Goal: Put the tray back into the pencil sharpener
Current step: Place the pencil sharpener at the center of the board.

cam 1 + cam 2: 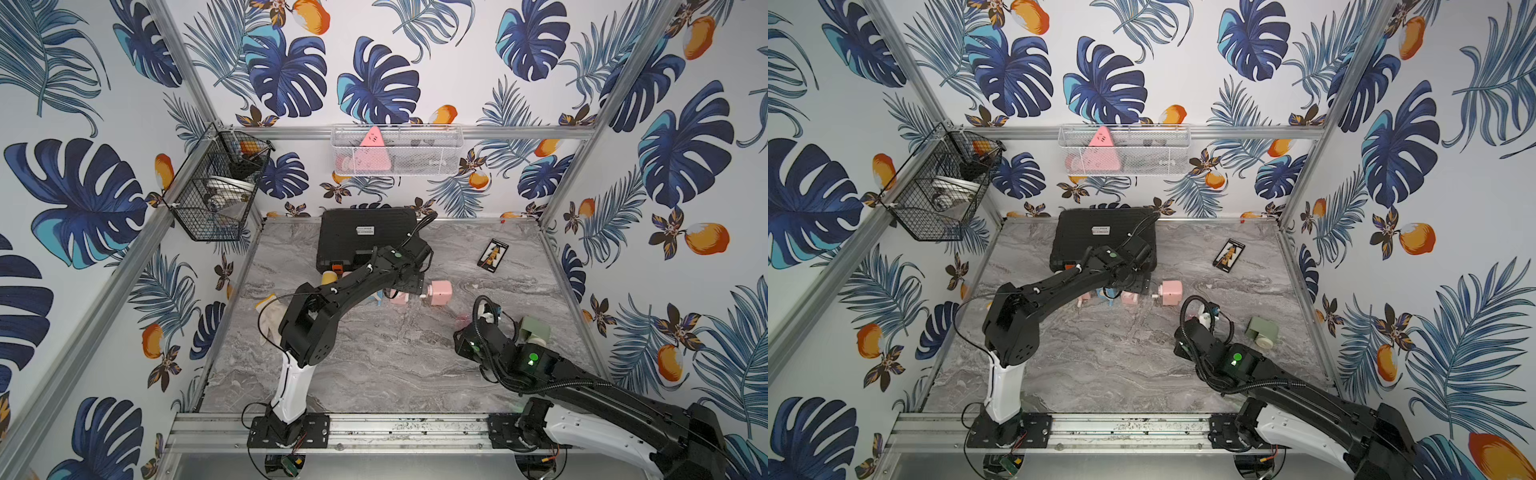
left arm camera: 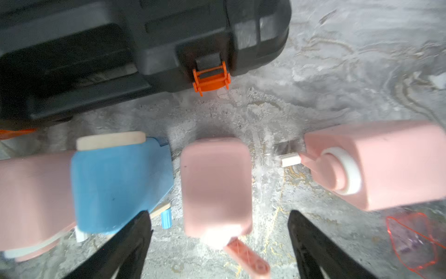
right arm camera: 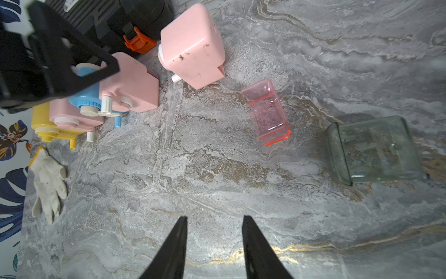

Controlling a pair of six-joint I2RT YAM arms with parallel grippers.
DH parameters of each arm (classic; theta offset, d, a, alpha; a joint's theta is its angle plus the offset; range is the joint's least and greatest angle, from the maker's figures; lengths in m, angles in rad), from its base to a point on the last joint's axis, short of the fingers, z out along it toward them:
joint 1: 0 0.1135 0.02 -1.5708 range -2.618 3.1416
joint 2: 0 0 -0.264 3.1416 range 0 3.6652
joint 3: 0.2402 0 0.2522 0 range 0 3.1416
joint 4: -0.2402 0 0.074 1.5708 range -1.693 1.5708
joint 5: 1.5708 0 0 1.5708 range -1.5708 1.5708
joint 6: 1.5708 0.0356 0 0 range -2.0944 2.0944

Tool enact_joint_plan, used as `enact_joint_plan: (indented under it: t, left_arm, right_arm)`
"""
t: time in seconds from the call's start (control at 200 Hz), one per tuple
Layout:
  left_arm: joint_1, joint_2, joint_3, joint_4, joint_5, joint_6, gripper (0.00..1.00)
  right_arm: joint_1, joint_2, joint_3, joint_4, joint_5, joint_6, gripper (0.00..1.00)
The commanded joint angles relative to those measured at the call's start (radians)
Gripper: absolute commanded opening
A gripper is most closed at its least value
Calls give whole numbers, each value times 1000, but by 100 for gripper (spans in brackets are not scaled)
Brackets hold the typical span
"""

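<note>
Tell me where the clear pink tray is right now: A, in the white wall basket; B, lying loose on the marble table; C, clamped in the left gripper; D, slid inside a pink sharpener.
B: the right wrist view shows the pink tray lying open side up on the table, apart from the nearest pink sharpener.

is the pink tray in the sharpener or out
Out. The pink tray lies by itself on the table, apart from the nearest pink sharpener.
</note>
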Motion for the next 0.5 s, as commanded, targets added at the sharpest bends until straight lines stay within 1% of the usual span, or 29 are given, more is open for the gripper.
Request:
enact_joint_plan:
  t: [0.0,0.07,0.21,0.35,0.495]
  left_arm:
    - [-2,-79,-29,68,-33,46,92]
    - [-4,-149,-67,103,-43,58,90]
    - [-4,-311,-188,212,-47,88,87]
    - [-3,-461,-313,293,-46,112,84]
    - [-2,-605,-461,354,-75,107,81]
  right_arm:
    - [-1,41,44,-67,28,-12,41]
    - [-5,87,85,-109,40,-43,41]
    - [-38,193,170,-193,54,-129,46]
    - [-120,298,232,-257,22,-203,50]
    - [-203,371,266,-254,-21,-281,59]
